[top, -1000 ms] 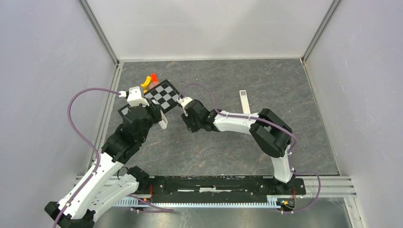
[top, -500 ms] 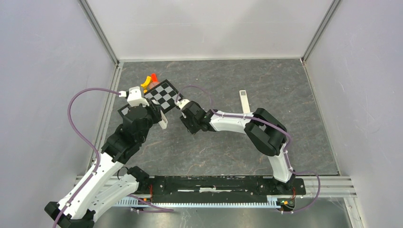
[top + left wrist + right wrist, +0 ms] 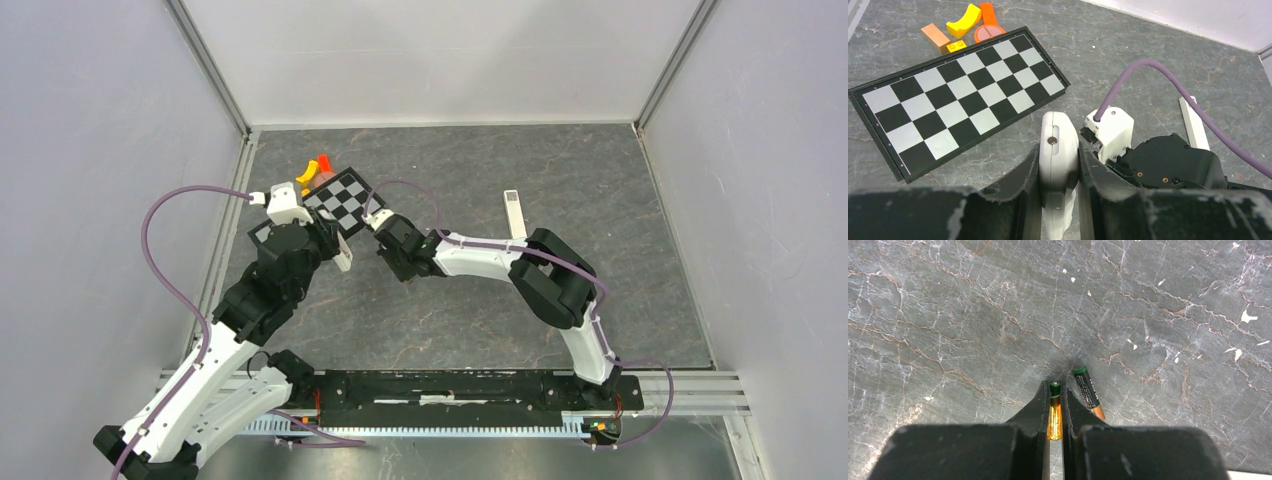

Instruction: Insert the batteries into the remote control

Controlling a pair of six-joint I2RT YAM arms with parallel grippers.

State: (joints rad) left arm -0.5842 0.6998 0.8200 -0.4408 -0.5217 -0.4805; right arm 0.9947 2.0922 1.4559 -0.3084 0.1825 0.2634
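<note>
Right wrist view: right fingers (image 3: 1035, 412) pinch the first battery (image 3: 1055, 412) on the bench (image 3: 948, 315); second battery (image 3: 1089, 392) just beside.
Left wrist view: left fingers (image 3: 1025, 175) clamp the remote control (image 3: 1058, 150).
Risk: first battery could roll free of so narrow a pinch.

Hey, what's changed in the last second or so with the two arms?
The right arm slid a little to the left, and the right claw closed on one battery. The other battery lies loose beside it. The left claw kept its hold on the remote control, and the checkerboard did not move.
</note>
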